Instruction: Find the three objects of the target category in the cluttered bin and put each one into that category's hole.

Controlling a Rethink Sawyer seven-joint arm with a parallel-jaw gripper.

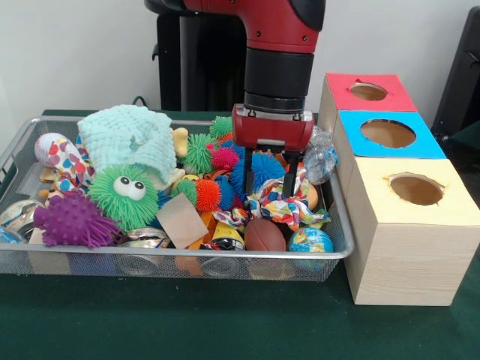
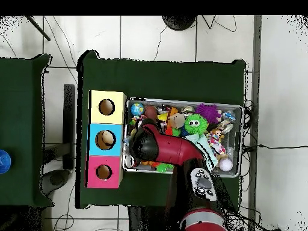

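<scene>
The wire mesh bin (image 1: 225, 256) is full of toys. My gripper (image 1: 269, 193) is open and lowered into the bin's right part. Its fingers (image 1: 289, 180) stand on either side of a white cloth piece with coloured triangles (image 1: 279, 208), which lies among spiky balls. A second white cloth piece with coloured hearts (image 1: 69, 162) lies at the bin's left end, next to a white dotted one (image 1: 48, 145). The hole (image 1: 416, 189) in the yellow-topped box is right of the bin and shows in the overhead view (image 2: 106, 107). There my arm hides the gripper.
A mint-green knitted cloth (image 1: 127, 139) lies on the pile at back left. Green (image 1: 124, 193), purple (image 1: 73, 220) and blue (image 1: 259, 169) spiky balls, a brown ball (image 1: 264, 235) and a globe ball (image 1: 310, 241) fill the bin. Blue-topped (image 1: 388, 133) and red-topped (image 1: 367, 91) boxes stand behind the yellow one.
</scene>
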